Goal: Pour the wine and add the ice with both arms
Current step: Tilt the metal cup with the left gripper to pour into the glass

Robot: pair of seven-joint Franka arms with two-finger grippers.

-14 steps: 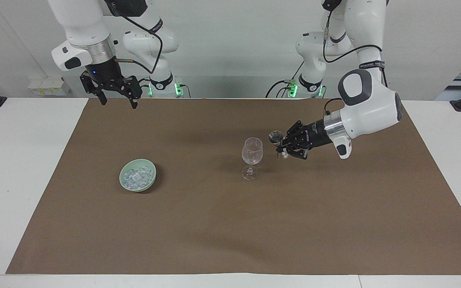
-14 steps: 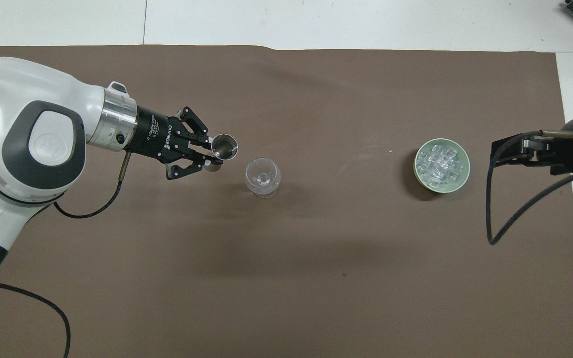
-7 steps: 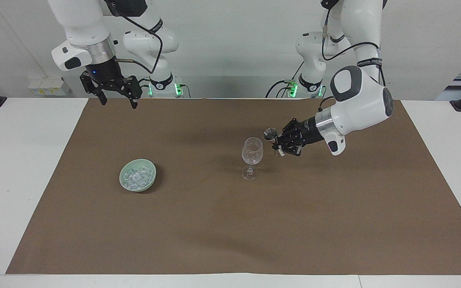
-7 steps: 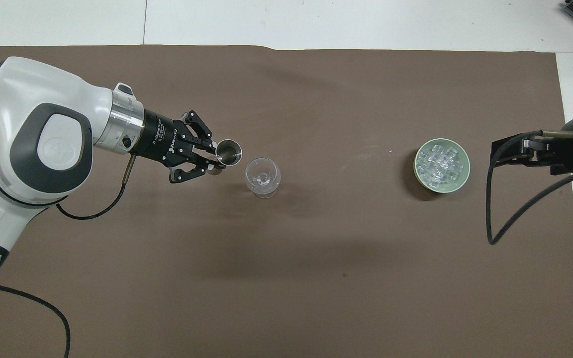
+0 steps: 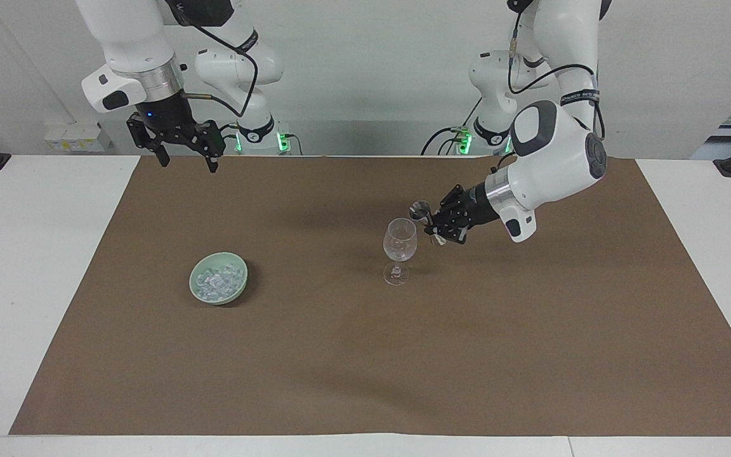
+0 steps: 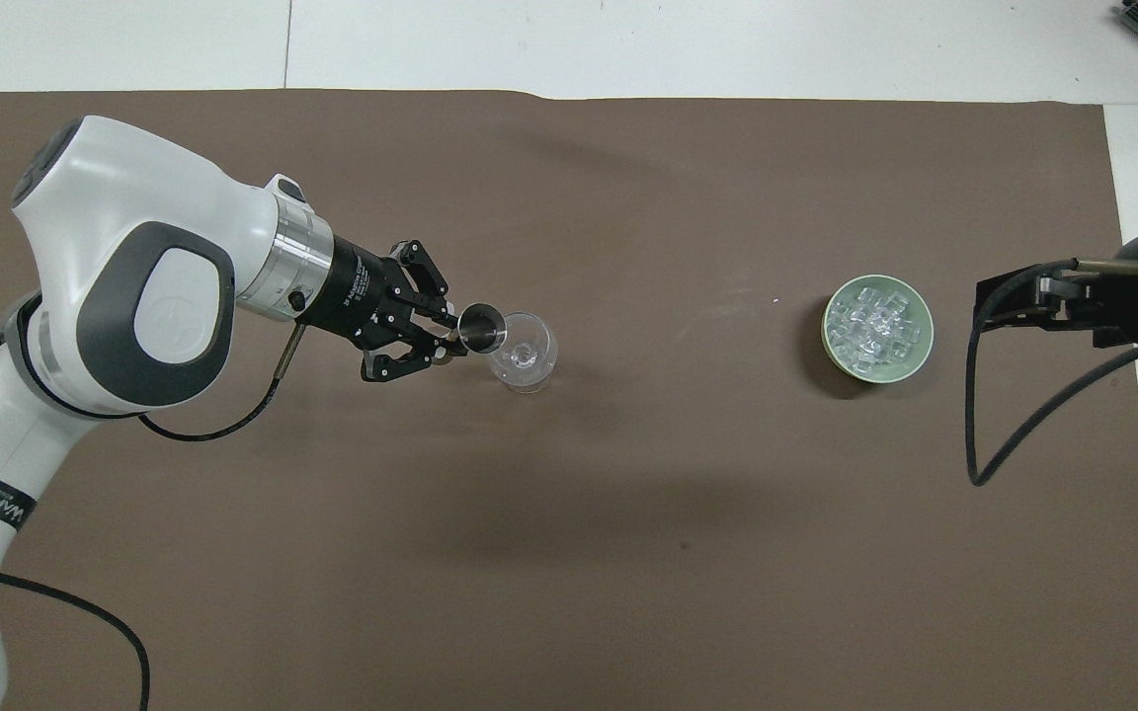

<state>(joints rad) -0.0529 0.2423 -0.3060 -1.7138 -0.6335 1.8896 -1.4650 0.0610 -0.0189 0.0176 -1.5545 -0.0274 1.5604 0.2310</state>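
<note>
A clear empty wine glass (image 5: 400, 244) stands upright near the middle of the brown mat; it also shows in the overhead view (image 6: 522, 354). My left gripper (image 5: 432, 228) (image 6: 446, 341) is shut on a small metal measuring cup (image 5: 419, 209) (image 6: 480, 328), held tilted beside the glass's rim, toward the left arm's end. The ice (image 5: 216, 279) (image 6: 873, 321) lies in a pale green bowl (image 5: 238, 293) (image 6: 923, 346) toward the right arm's end. My right gripper (image 5: 184, 158) (image 6: 984, 301) is open and empty, raised over the mat's edge by the robots, and waits.
The brown mat (image 5: 365, 355) (image 6: 628, 553) covers most of the white table (image 5: 29, 285). A black cable (image 6: 1023, 425) loops from the right arm over the mat's end near the bowl.
My left arm has swung the measuring cup toward the wine glass, from a gap beside it to its rim. The right arm, the bowl and the glass have not moved.
</note>
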